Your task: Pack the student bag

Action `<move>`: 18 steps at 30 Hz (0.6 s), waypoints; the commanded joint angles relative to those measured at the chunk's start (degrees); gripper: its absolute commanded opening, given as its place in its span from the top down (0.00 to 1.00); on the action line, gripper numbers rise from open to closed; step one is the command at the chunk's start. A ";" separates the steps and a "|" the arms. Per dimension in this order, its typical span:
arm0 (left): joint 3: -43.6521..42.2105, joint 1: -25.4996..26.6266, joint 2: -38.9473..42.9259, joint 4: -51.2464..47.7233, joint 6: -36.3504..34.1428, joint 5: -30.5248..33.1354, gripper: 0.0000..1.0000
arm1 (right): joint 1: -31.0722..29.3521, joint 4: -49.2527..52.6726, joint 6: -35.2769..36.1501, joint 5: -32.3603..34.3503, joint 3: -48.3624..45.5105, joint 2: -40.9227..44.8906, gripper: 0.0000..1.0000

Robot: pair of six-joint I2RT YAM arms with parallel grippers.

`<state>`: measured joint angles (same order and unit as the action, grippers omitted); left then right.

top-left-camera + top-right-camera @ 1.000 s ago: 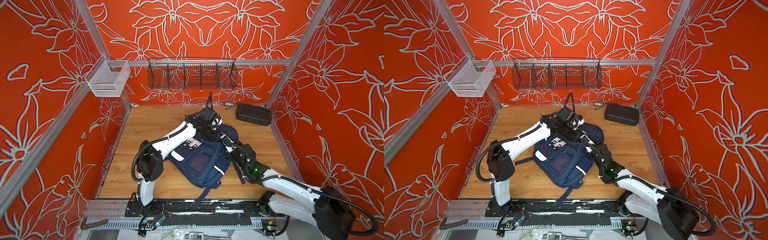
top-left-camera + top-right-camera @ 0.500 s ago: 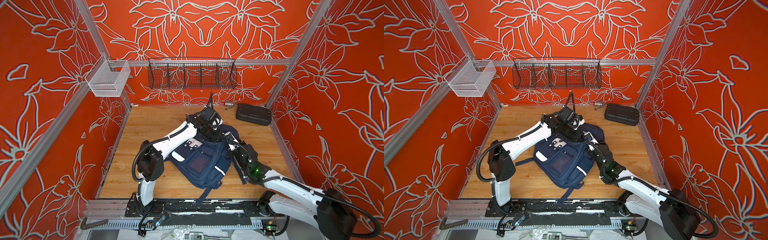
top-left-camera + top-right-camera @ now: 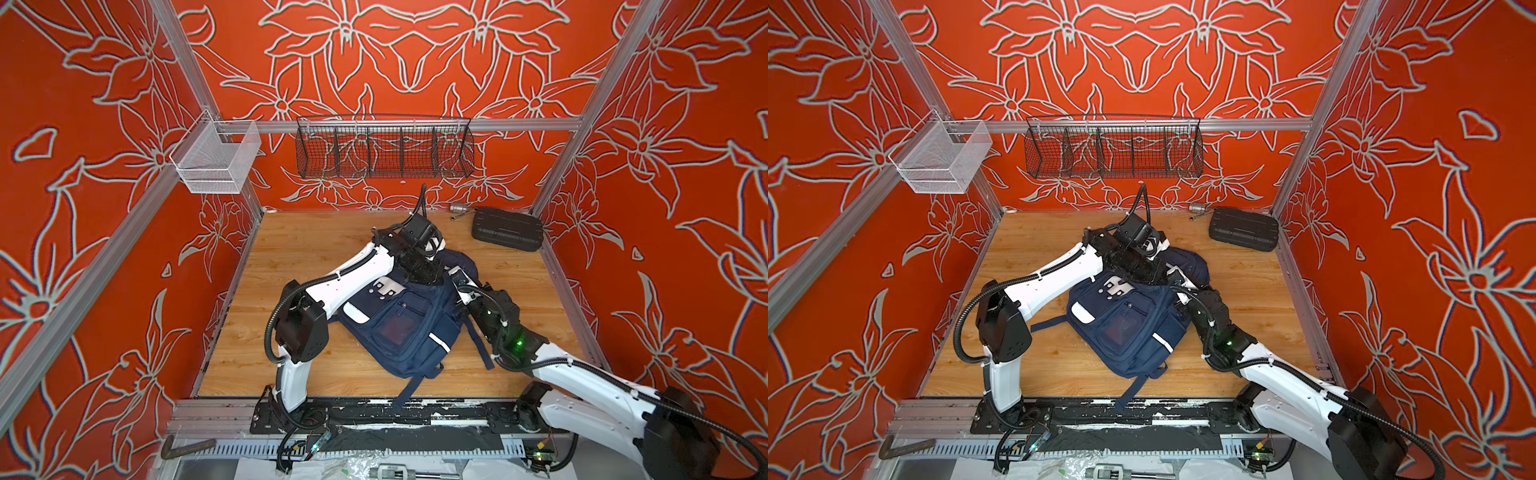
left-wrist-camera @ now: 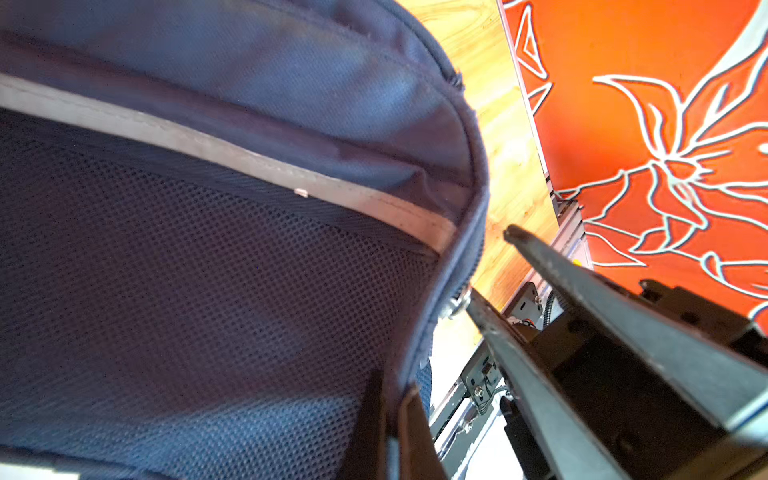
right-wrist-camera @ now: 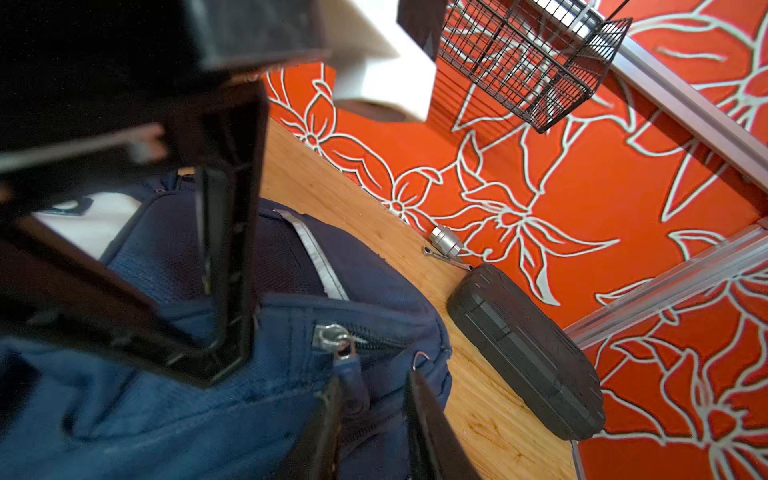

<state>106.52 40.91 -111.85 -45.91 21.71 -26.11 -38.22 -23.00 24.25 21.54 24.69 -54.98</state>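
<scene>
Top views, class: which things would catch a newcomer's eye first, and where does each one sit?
The orange walls with white flower outlines surround everything. In the middle of the wooden floor lies the navy student bag, with both white arms bent over its far end; the left hand is shut on its rim. A black wire basket hangs on the back wall, and a black case lies in the far right corner.
</scene>
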 commanded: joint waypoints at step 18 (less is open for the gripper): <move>3.08 -0.21 2.70 -4.72 -11.52 -5.18 1.00 | 11.22 14.84 -12.40 -31.01 -0.18 11.01 0.64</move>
<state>106.94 40.93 -111.85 -49.01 14.15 -27.64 -27.35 -13.65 15.00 -1.04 24.43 -44.47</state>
